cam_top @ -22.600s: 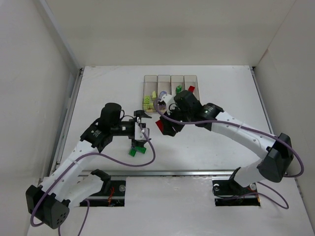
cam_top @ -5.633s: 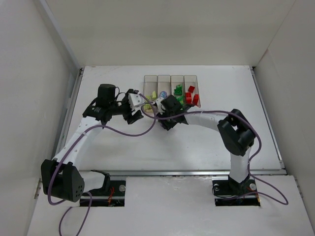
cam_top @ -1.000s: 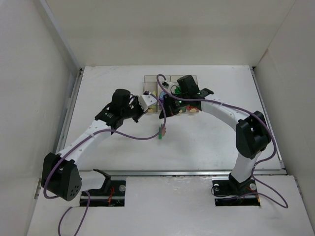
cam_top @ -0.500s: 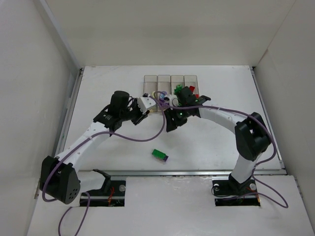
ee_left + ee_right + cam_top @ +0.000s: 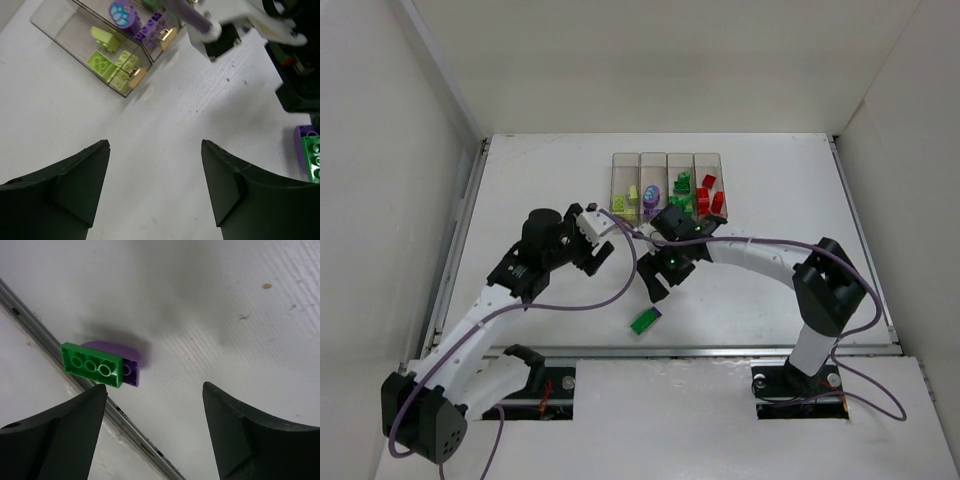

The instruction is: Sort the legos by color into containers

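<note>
Two joined legos (image 5: 100, 365) | just beyond spread right hand (image 5: 153, 387) | not touching

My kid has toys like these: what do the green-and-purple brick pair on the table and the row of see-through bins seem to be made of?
The brick pair looks like hard moulded plastic: smooth, slightly glossy, with crisp round studs. The bins seem clear rigid plastic, perhaps acrylic: bricks inside show through their walls.
</note>
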`<state>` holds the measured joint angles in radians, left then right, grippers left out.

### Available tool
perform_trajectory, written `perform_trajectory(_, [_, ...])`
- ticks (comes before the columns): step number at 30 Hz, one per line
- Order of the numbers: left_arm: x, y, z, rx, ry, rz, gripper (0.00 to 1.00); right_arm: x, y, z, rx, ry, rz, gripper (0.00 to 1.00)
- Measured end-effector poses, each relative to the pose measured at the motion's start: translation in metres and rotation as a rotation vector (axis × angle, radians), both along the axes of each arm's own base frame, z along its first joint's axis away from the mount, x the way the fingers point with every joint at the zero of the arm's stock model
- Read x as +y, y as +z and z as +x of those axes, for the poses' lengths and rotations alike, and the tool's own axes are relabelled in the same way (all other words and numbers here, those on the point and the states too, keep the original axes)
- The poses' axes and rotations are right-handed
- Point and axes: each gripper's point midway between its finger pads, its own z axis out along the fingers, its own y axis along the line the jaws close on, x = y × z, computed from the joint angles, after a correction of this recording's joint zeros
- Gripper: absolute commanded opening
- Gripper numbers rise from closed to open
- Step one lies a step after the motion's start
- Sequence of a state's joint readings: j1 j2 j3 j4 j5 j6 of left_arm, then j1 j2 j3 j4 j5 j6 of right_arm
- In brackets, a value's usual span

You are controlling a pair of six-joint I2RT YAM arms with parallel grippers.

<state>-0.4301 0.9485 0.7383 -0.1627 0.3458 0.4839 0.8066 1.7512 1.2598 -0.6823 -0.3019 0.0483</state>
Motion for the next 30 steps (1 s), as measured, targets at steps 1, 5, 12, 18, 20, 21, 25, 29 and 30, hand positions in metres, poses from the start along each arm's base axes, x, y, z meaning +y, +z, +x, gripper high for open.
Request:
perform_trajectory(1, [0.002, 0.004, -0.001, -0.022, 0.013, -0.009, 0.74, 0.001, 0.0, -0.003, -0.001, 0.006, -0.007, 0.88])
perform_trajectory(5, [0.012, 0.025, 0.0, -0.113, 0.091, -0.073, 0.75, 0.003, -0.001, -0.013, 0.025, -0.036, -0.028, 1.0])
perform_trajectory(12, [0.02, 0.035, -0.007, -0.177, 0.135, -0.134, 0.76, -0.013, -0.006, -0.004, 0.03, -0.321, -0.092, 1.0])
perform_trajectory(18, [0.002, 0.02, -0.037, -0.118, -0.066, -0.104, 0.75, -0.029, 0.016, 0.018, -0.051, -0.566, -0.075, 1.0])
perform_trajectory(20, [-0.007, 0.004, -0.05, -0.044, -0.153, -0.067, 0.77, -0.037, 0.025, 0.028, -0.082, -0.65, -0.065, 1.0])
perform_trajectory(21, [-0.011, -0.002, -0.056, -0.003, -0.196, -0.046, 0.79, -0.041, 0.031, 0.034, -0.099, -0.693, -0.055, 1.0])
perform_trajectory(25, [-0.031, -0.023, -0.067, 0.148, -0.325, 0.029, 0.83, -0.065, 0.063, 0.048, -0.176, -0.866, 0.015, 1.0])
perform_trajectory(29, [-0.05, -0.036, -0.089, 0.243, -0.44, 0.091, 0.85, -0.094, 0.107, 0.047, -0.271, -1.037, 0.133, 1.0])
perform_trajectory(30, [-0.056, -0.037, -0.096, 0.26, -0.472, 0.098, 0.85, -0.1, 0.117, 0.046, -0.29, -1.071, 0.168, 1.0])
